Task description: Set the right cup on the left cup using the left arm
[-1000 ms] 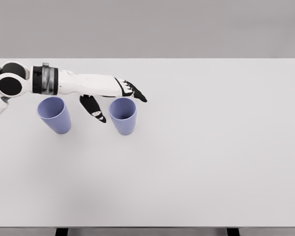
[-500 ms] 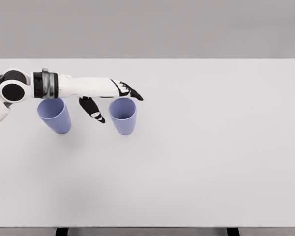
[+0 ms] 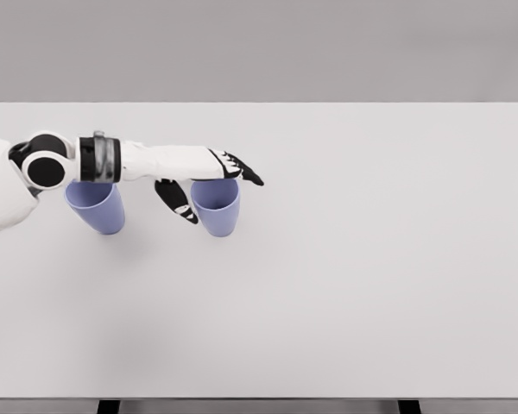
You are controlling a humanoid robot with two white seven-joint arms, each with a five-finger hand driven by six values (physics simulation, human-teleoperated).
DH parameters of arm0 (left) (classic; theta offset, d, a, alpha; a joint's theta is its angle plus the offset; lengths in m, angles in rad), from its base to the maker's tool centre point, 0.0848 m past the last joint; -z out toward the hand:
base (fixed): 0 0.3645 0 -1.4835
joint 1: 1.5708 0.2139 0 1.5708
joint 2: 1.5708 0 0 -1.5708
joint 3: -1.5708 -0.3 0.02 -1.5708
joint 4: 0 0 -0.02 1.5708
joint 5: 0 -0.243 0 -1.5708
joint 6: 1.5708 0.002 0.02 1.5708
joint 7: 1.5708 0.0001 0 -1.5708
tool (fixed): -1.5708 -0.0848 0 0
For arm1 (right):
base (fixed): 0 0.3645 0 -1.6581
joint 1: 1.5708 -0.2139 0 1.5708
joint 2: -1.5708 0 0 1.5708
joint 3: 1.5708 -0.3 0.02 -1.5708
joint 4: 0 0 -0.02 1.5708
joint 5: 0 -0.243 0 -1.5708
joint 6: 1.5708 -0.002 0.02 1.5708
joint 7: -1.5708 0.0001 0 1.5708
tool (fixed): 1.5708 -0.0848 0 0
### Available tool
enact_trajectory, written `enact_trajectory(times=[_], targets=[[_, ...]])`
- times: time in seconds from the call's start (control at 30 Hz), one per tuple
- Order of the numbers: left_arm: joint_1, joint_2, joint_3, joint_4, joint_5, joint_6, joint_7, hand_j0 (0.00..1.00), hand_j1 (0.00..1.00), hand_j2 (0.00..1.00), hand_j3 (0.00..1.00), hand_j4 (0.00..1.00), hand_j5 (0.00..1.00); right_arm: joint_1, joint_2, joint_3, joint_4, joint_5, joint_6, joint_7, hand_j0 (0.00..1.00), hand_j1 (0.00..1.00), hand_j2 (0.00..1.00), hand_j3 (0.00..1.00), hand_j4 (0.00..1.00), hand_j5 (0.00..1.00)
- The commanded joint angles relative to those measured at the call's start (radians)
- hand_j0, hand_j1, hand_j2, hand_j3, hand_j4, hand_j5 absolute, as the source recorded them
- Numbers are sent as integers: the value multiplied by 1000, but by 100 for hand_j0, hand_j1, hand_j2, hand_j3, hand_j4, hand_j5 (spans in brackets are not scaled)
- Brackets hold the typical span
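Two lilac cups stand upright on the white table [image 3: 345, 259]. The left cup [image 3: 98, 210] is near the table's left side, its rim partly hidden by my forearm. The right cup [image 3: 217, 210] stands a short way to its right. My left hand [image 3: 214, 185] reaches in from the left and hovers at the right cup's rim, fingers [image 3: 244, 172] stretched over the far side of the rim and thumb [image 3: 178, 203] hanging on its near left side. The hand is open and not closed on the cup. The right arm is out of view.
The table's far edge runs behind the cups, against a plain grey wall. Broad bare tabletop extends to the right and in front of the cups.
My left arm has shifted right and a little lower. The hand now covers the back of the right cup's rim, with the thumb closer to the cup's side. Neither cup has moved.
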Motion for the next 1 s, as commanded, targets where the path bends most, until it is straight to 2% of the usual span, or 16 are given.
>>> enact_trajectory(times=[0.0, 0.03, 0.07, 0.1, 0.23, 0.33, 0.6, 0.97], targets=[[0, -3, 3, 3, -2, 2, 11, 100, 100, 100, 100, 100, 100, 0, 0, 0, 0, 1, -1, 0, 100, 100, 100, 100, 100, 100], [2, -1, 3, 3, -4, 2, 23, 100, 100, 100, 100, 100, 100, 0, 0, 0, 0, 1, -1, 0, 100, 100, 100, 100, 100, 100], [2, 0, 1, 4, -5, 2, 35, 96, 96, 96, 96, 96, 96, 0, 0, 0, 0, 1, -1, 0, 100, 100, 100, 100, 100, 100], [2, 2, 3, 4, -10, 2, 37, 84, 84, 84, 84, 84, 84, 0, 0, 0, 0, 1, -1, 0, 100, 100, 100, 100, 100, 100], [14, 5, 3, 10, -27, 2, 37, 74, 74, 74, 74, 74, 74, 0, 0, 0, 0, 1, -1, 0, 100, 100, 100, 100, 100, 100], [14, 11, 7, 7, -23, 2, 35, 63, 63, 63, 63, 63, 63, 0, 0, 0, 0, 1, -1, 0, 100, 100, 100, 100, 100, 100], [-8, 59, 38, -33, -7, 2, 26, 60, 60, 60, 60, 60, 60, 0, 0, 0, 0, 1, -1, 0, 100, 100, 100, 100, 100, 100], [-101, 267, 41, -174, 75, 2, 26, 60, 60, 60, 60, 60, 60, 0, 0, 0, 0, 1, -1, 0, 100, 100, 100, 100, 100, 100]])
